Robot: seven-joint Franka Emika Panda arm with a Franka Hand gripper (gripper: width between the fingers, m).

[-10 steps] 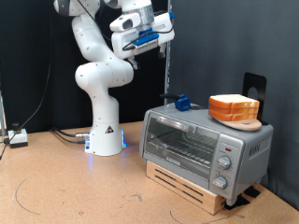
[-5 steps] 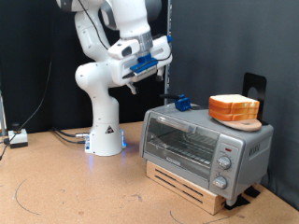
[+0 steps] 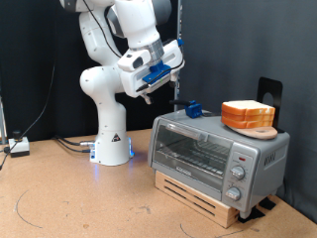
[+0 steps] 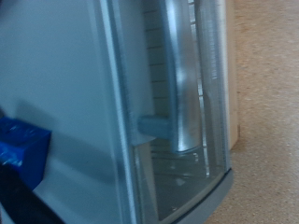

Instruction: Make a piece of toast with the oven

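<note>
- Toast (image 3: 248, 112) is not in the gripper (image 3: 151, 89); the bread sits in a pile on top of the oven (image 3: 218, 154), off to the exterior view's right and lower than the gripper.
- One second back the gripper was high up near the top of the exterior view. Now it has come down and tipped toward the oven.
- That looks like the arm is heading for the oven door, which is shut. No bread is inside yet, so the job seems to be just starting.
- The gripper hangs in the air above the oven's near corner. It touches nothing and holds nothing.
- Its fingers are spread.
- The wrist view looks down at the door's bar handle (image 4: 179, 75) and the glass.
- A small blue thing (image 3: 193, 109) sits on the oven top, below the gripper and beside the bread.
</note>
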